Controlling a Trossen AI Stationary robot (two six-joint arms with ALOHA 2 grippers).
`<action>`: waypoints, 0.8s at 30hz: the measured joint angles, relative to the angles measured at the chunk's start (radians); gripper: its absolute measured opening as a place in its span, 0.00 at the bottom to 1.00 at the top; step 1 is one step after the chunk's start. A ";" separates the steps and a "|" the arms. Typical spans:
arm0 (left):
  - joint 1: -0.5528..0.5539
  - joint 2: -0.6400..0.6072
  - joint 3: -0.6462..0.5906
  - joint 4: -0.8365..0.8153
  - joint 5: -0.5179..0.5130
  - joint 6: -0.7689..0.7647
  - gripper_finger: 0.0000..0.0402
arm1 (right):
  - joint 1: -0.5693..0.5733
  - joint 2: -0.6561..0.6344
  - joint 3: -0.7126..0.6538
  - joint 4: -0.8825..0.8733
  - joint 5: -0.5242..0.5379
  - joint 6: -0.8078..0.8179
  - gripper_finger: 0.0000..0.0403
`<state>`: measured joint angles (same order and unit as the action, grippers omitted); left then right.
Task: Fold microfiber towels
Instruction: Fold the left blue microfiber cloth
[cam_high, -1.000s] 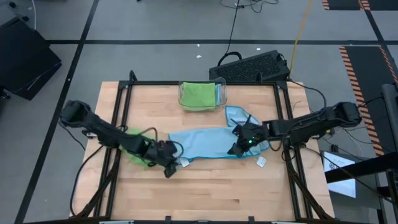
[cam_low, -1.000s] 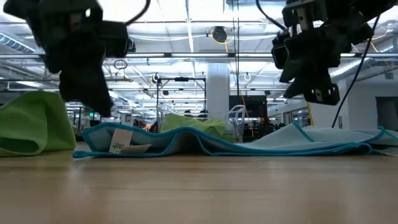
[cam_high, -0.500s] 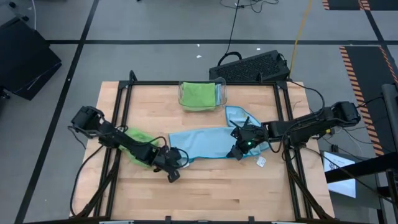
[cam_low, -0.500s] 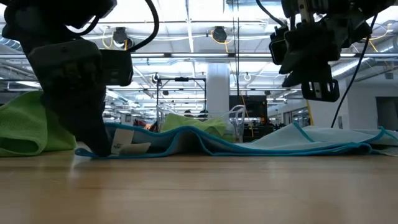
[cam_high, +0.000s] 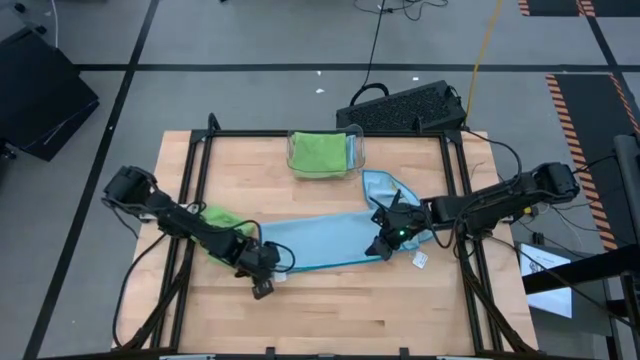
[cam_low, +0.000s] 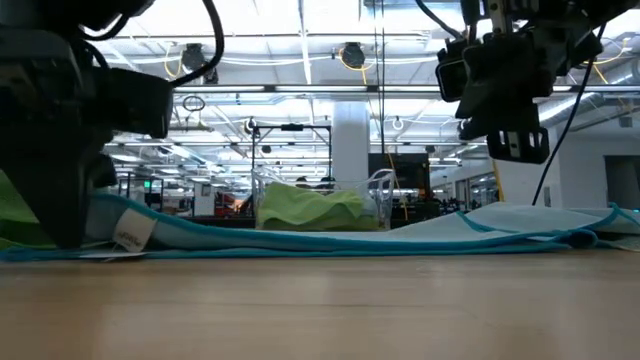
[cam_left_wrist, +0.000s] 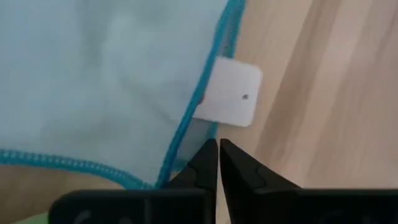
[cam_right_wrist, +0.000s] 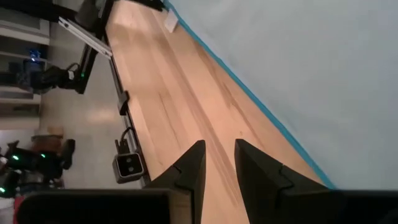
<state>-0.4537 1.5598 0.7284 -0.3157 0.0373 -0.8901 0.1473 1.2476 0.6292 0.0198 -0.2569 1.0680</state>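
Within the last second the left gripper (cam_high: 262, 284) closed on the blue towel's (cam_high: 325, 240) tagged corner and dragged it flatter, while the right gripper (cam_high: 381, 243), fingers slightly apart, hovered empty; folding could begin.

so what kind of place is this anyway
Probably a robotics lab or workshop in a big industrial hall. The low view shows a high ceiling with strip lights and a pillar behind the wooden table, and a black case lies on the grey floor beyond it.
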 joint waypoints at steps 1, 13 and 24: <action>-0.001 -0.010 0.000 -0.006 0.000 -0.002 0.04 | 0.004 0.000 0.000 -0.004 0.000 -0.004 0.19; 0.007 -0.231 0.001 0.027 0.044 -0.055 0.04 | 0.065 0.000 0.000 -0.001 0.102 0.016 0.19; 0.072 -0.181 -0.023 0.046 -0.312 -0.101 0.03 | 0.036 0.135 0.000 0.093 0.126 -0.010 0.12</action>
<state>-0.3812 1.3790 0.7057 -0.2695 -0.2748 -0.9913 0.1830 1.3824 0.6292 0.1127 -0.1307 1.0576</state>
